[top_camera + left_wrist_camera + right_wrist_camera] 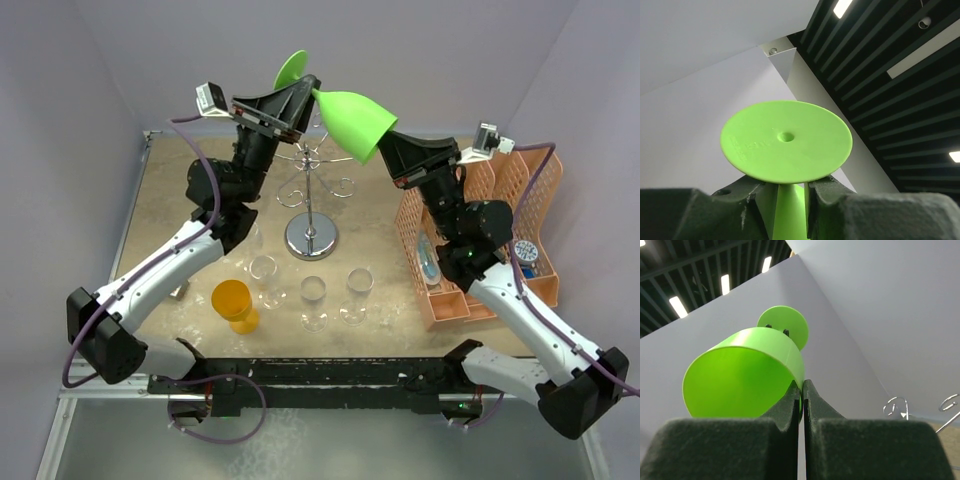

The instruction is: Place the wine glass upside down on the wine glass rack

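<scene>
**A:** Where's the glass point(350, 120) at right now?

**B:** Up in the air, lying roughly sideways, slung between the two. The right end effector point(802, 390) is pinched tight on the bowl wall at the rim point(792, 371). The left end effector point(790, 197) is narrow around the stem point(789, 215), right under the foot point(785, 142). Its fingers look hard up against the stem, but I can't tell if it actually bites.

**A:** And the rack?

**B:** The rack point(311, 238) stands on the desk point(180, 200), below the left end effector. The glass is nowhere near touching it.

**A:** So what goes wrong from here?

**B:** The handover, I reckon. If the right lets go before the left has a real hold, the glass drops onto the rack or the clear glasses point(313, 292) down below. If both clamp and one arm moves, that thin rim pinch could slip or twist. Also, gripping this close to the foot leaves little stem free, so the fingers might knock the wire arms and tip the rack.
</scene>
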Controlling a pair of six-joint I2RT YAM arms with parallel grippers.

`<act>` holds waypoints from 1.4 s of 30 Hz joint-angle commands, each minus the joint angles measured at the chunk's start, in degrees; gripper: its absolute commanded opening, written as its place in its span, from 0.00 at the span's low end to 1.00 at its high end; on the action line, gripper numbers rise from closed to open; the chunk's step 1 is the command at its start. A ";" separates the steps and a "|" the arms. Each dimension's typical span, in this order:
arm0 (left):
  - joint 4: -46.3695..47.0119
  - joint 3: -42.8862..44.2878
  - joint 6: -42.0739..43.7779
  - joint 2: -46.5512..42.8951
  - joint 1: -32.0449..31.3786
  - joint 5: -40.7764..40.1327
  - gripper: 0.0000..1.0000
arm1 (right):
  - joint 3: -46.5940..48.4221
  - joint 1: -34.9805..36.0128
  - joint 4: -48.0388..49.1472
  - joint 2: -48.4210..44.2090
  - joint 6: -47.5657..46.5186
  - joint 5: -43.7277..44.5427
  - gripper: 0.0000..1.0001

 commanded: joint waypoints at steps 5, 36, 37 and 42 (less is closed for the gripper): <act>5.93 2.59 3.81 -1.72 -0.50 -1.88 0.00 | -1.49 0.49 0.07 -3.96 -3.23 -6.75 0.00; -32.95 12.57 52.00 -4.97 -0.52 26.88 0.00 | 26.65 0.51 -57.68 -10.55 -14.58 -7.94 0.63; -31.35 11.51 52.82 -5.10 -0.49 28.95 0.00 | 28.03 0.51 -58.09 -10.01 -12.86 -8.56 0.64; -21.84 6.01 58.15 -5.64 -0.56 37.08 0.00 | 35.07 0.51 -64.73 -6.34 -9.30 -10.23 0.65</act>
